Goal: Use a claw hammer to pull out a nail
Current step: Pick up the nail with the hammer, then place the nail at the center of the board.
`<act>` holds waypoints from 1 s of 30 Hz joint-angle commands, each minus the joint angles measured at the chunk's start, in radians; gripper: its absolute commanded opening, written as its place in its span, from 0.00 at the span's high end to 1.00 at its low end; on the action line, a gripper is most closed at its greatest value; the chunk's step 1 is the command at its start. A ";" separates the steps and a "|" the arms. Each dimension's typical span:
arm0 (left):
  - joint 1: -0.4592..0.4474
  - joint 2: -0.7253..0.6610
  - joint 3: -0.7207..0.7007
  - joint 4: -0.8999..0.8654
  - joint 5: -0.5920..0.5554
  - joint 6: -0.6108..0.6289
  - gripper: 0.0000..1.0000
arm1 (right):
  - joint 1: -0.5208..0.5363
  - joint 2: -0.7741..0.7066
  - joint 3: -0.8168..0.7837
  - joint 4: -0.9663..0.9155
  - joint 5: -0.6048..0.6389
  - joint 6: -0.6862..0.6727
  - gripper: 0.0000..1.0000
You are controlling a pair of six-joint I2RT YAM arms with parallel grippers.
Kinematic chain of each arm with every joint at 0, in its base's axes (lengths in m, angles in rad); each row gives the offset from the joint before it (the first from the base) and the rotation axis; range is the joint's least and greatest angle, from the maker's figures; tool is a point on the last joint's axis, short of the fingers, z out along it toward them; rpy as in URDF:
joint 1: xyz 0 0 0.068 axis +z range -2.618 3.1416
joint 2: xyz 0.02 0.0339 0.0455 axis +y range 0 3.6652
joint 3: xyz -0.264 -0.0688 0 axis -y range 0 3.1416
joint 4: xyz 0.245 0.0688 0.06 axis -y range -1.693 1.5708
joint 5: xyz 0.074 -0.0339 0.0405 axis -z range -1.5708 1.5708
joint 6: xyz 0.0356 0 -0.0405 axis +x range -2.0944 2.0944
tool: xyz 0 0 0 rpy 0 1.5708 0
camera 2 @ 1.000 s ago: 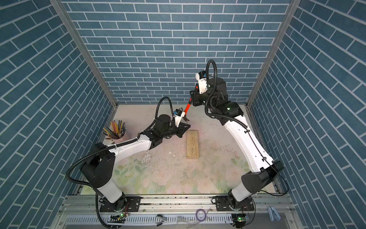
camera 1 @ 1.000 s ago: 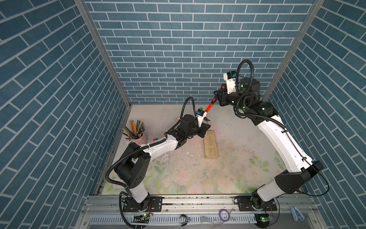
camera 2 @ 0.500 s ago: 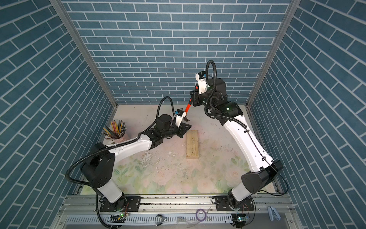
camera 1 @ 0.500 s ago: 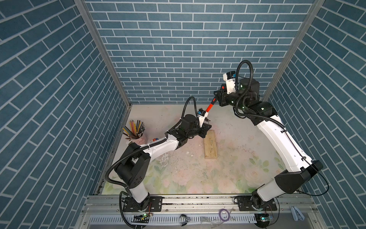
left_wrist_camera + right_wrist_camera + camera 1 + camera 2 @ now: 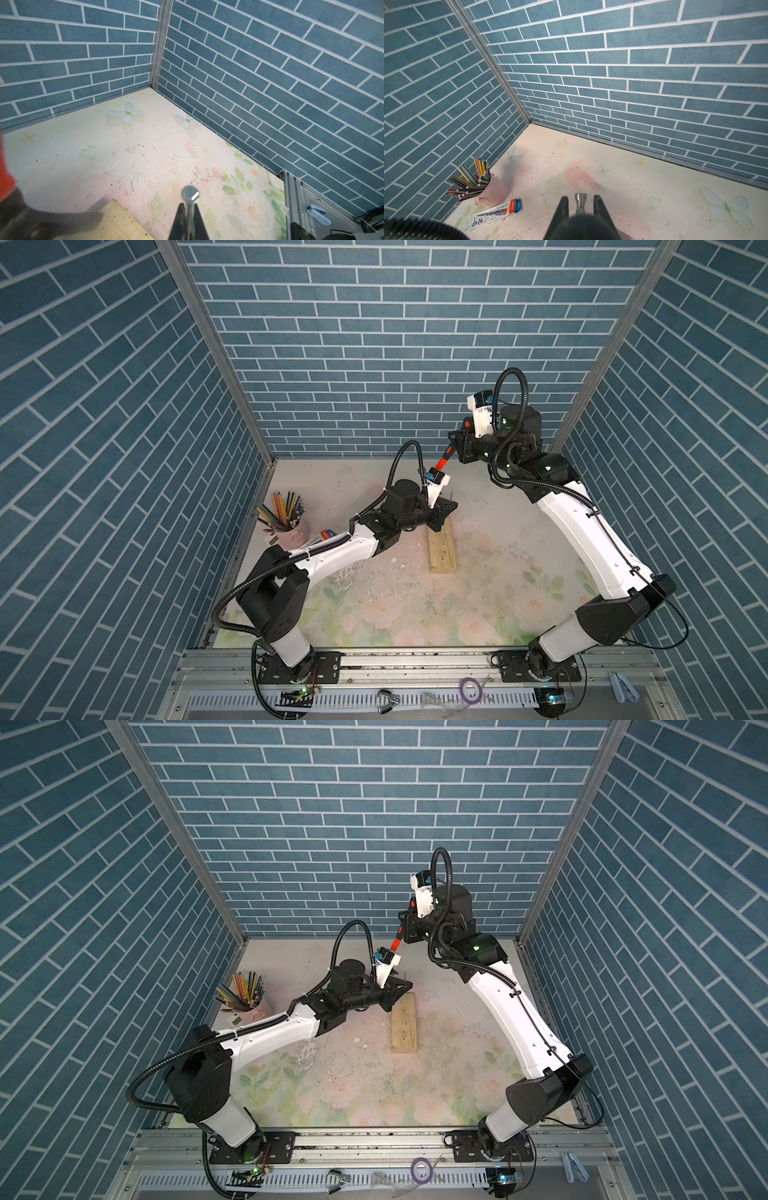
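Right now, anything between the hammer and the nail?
Nothing visible. In the left wrist view, only bare mat and a block corner separate hammer and nail. The left gripper is shut on the nail's shank, though.

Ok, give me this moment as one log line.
left gripper: shut on nail | right gripper: shut on claw hammer handle end | nail: head past fingertips, apparently clear of wood block

This looks like a robotics lab test cell rather than a lived-in room: printed blue brick wall panels (image 5: pixel 407 344) on the left, far and right meet at bare aluminium corner posts (image 5: pixel 216 352), a flower-printed mat (image 5: pixel 415 614) covers the floor, and robot arms (image 5: pixel 332 556) bolt to a near metal rail (image 5: pixel 415 666) above slotted cable duct (image 5: pixel 232 701).
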State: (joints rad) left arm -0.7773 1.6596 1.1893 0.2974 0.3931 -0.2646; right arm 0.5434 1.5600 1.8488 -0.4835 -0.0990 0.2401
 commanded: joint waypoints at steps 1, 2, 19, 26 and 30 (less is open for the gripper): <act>0.008 -0.032 0.032 -0.061 -0.014 -0.019 1.00 | -0.008 -0.018 -0.007 0.126 0.018 0.038 1.00; 0.014 -0.038 0.027 -0.086 -0.023 -0.031 1.00 | -0.009 -0.022 -0.018 0.131 0.022 0.035 1.00; 0.055 -0.248 -0.263 -0.575 -0.224 -0.215 1.00 | -0.042 -0.107 -0.213 0.301 0.027 -0.009 1.00; 0.085 -0.270 -0.447 -0.593 -0.253 -0.288 1.00 | -0.053 -0.100 -0.211 0.311 0.012 -0.013 1.00; 0.088 -0.223 -0.481 -0.618 -0.278 -0.291 1.00 | -0.056 -0.103 -0.215 0.325 0.003 -0.011 1.00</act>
State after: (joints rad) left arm -0.6937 1.4120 0.7189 -0.2878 0.1562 -0.5278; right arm 0.4931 1.5051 1.6199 -0.2882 -0.0803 0.2352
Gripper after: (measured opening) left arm 0.070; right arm 0.203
